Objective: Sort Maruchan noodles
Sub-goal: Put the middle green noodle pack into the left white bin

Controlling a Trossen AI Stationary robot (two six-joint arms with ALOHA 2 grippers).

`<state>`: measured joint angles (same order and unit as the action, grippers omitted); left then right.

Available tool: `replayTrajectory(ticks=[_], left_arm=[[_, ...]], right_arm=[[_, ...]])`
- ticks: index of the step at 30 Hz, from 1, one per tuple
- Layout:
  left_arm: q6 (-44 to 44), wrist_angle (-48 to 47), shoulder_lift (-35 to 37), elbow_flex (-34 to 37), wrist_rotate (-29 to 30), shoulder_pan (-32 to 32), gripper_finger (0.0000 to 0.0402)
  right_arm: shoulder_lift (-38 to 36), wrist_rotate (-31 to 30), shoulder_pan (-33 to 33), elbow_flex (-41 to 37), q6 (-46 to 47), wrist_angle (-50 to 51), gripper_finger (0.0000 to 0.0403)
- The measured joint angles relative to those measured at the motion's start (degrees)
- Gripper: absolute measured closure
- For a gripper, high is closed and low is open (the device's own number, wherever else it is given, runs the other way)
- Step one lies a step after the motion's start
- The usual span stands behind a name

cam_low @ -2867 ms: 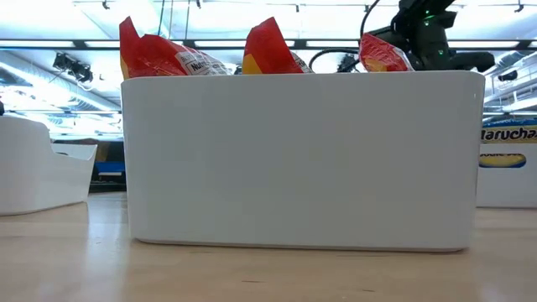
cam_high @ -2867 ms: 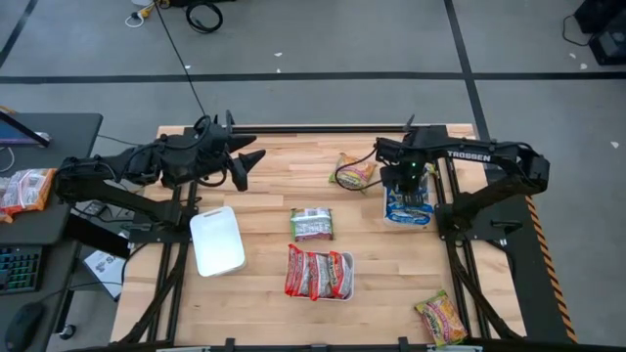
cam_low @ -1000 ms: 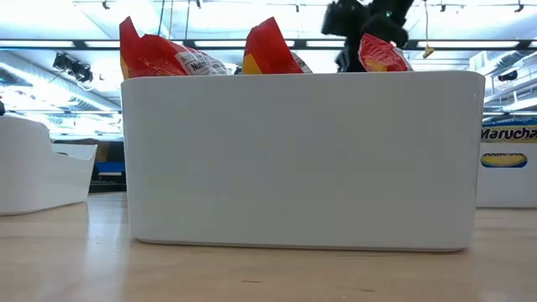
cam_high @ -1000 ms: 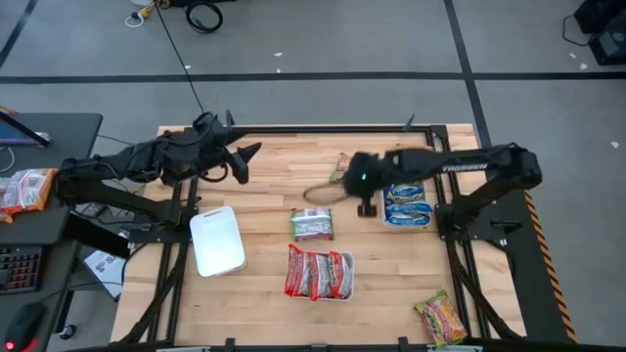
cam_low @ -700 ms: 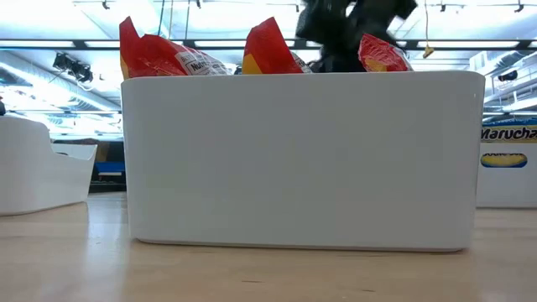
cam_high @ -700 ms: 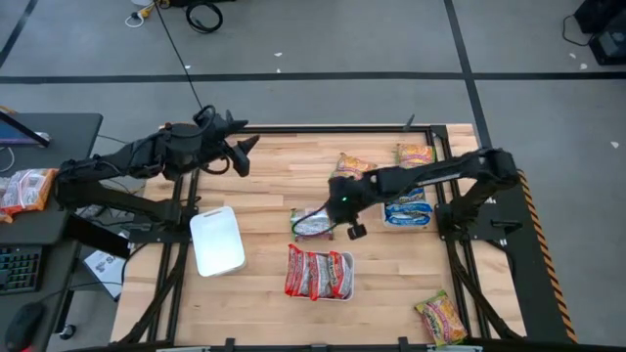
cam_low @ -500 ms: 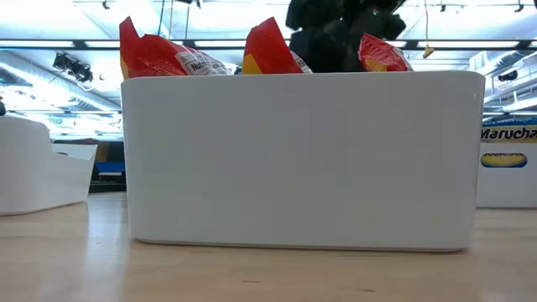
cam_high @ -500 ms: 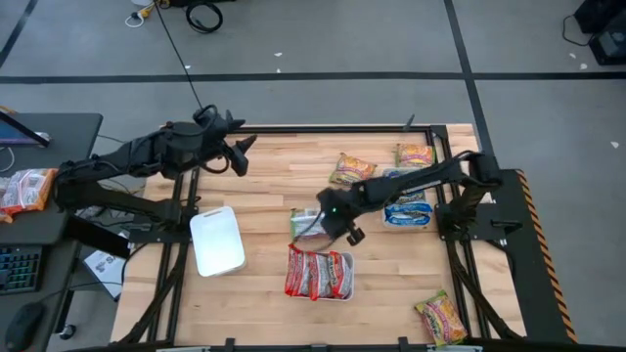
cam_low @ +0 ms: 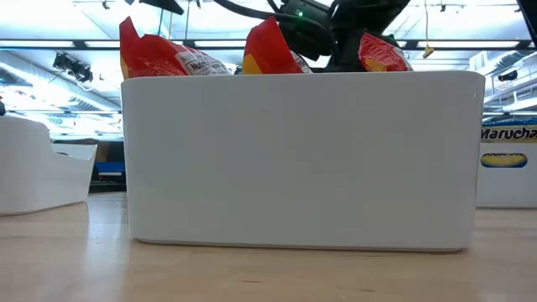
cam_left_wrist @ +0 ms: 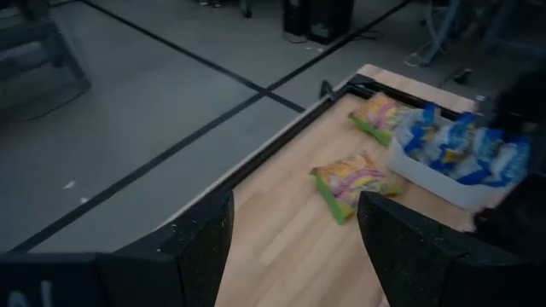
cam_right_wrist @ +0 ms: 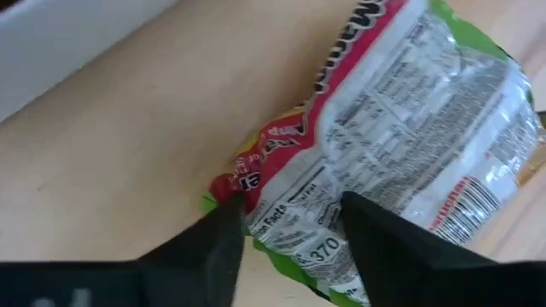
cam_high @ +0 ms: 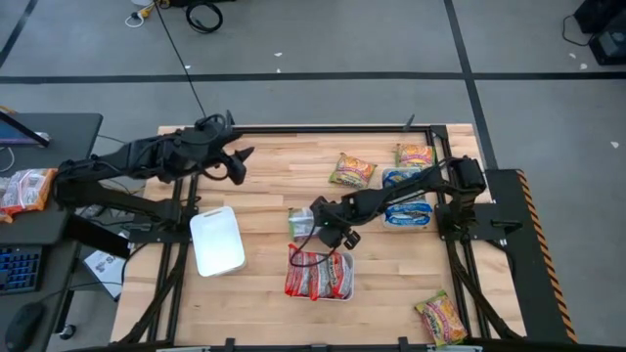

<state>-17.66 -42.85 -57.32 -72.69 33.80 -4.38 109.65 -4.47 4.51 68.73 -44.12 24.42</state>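
Observation:
A red-green-and-silver noodle packet (cam_high: 299, 223) lies flat on the table's middle; it fills the right wrist view (cam_right_wrist: 401, 128). My right gripper (cam_high: 316, 228) is low over it, open, its fingers (cam_right_wrist: 209, 247) astride the packet's end (cam_right_wrist: 290, 226). My left gripper (cam_high: 236, 168) hangs open and empty over the table's far left part. Several red packets (cam_high: 318, 274) stand in a white tray (cam_low: 302, 159). Blue-and-yellow packets fill another tray (cam_high: 406, 198). My right gripper comes at the packet's end (cam_right_wrist: 281, 213) from above, slanting from the table's right, one open finger on each side of it. I cannot tell whether the fingers touch it. The packet lies flat on the table.
An empty white tray (cam_high: 217, 240) stands at the near left. Yellow-orange-green packets lie at the far right (cam_high: 352, 170) (cam_high: 416, 154) and the near right corner (cam_high: 441, 318). In the left wrist view two of them (cam_left_wrist: 354, 181) lie beside the blue tray (cam_left_wrist: 452, 158).
My right gripper has gone from beside the blue tray toward the table's left and near edge, and down onto the packet in the middle. The packet has stayed where it was.

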Motion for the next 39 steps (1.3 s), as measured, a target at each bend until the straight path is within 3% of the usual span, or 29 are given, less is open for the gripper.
replayTrajectory(ticks=[8, 12, 19, 22, 24, 27, 30, 33, 39], left_arm=[[0.01, 0.23, 0.0, 0.0, -0.02, 2.69, 0.0148], [0.4, 0.92, 0.0, 0.0, -0.02, 2.69, 0.0148], [5.0, 8.62, -0.02, -0.02, -0.37, 2.69, 0.0148], [7.73, 12.55, -0.02, 0.0, -2.77, 2.58, 0.0148], [9.16, 14.96, -0.03, 0.0, -7.93, 1.72, 0.0148], [9.8, 16.77, -1.07, -0.04, -18.28, -1.34, 0.0148], [9.85, 14.69, -3.37, -0.04, -24.84, -5.38, 0.0147], [13.33, 12.83, -6.92, -0.02, -26.37, -8.5, 0.0145], [31.18, 17.98, -15.56, -0.06, -28.5, -9.0, 0.0127]], right_arm=[[-2.39, 1.28, -3.04, 0.41, 10.18, 1.2, 0.0384], [-8.23, 8.29, -8.05, 3.36, 20.3, 3.29, 0.0392], [-18.58, 30.58, -22.33, 5.25, 40.43, 3.95, 0.0396], [-20.9, 36.38, -27.29, 5.25, 46.8, 3.89, 0.0396], [-22.07, 39.37, -29.46, 5.25, 48.9, 3.62, 0.0396], [-23.12, 42.3, -31.09, 5.25, 50.26, 2.74, 0.0396], [-23.15, 43.56, -31.39, 5.25, 50.81, 1.69, 0.0396], [-22.82, 43.77, -31.18, 5.25, 51.65, 0.82, 0.0396], [-22.58, 42.39, -30.49, 5.22, 53.83, 0.96, 0.0396]])
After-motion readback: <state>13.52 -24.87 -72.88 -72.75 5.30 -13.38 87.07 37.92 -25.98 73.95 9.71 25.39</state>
